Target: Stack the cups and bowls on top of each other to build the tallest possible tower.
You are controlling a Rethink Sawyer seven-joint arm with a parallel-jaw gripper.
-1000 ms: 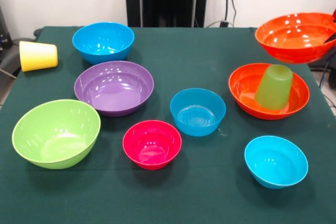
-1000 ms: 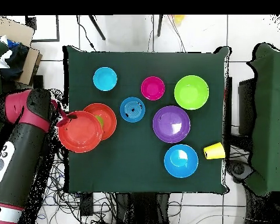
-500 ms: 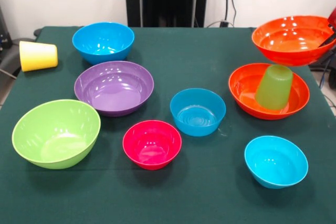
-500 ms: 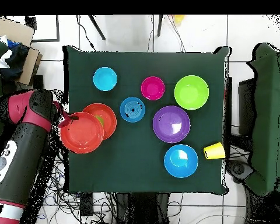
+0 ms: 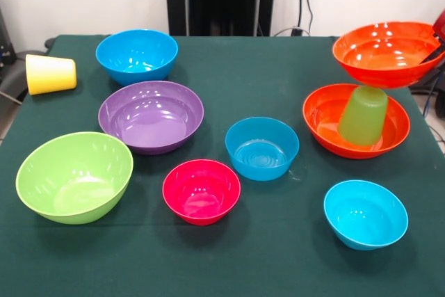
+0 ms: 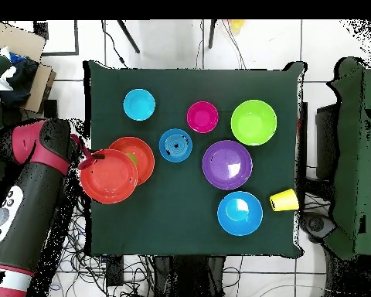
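Overhead, arm at table's edge, gripper (image 6: 90,157) clamping orange bowl (image 5: 386,51) rim — above green cup (image 5: 363,115).

We see our arm (image 6: 22,209) beside the green table (image 6: 192,224). It is thick and round, mostly black, with red bands. A pale patch with small dark dots sits on its black part.

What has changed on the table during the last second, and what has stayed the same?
The held orange bowl has moved towards the upside-down green cup and now sits just above it, over the lower orange bowl. The gripper still holds it at the rim; nothing was let go. The other bowls and the yellow cup have not moved.
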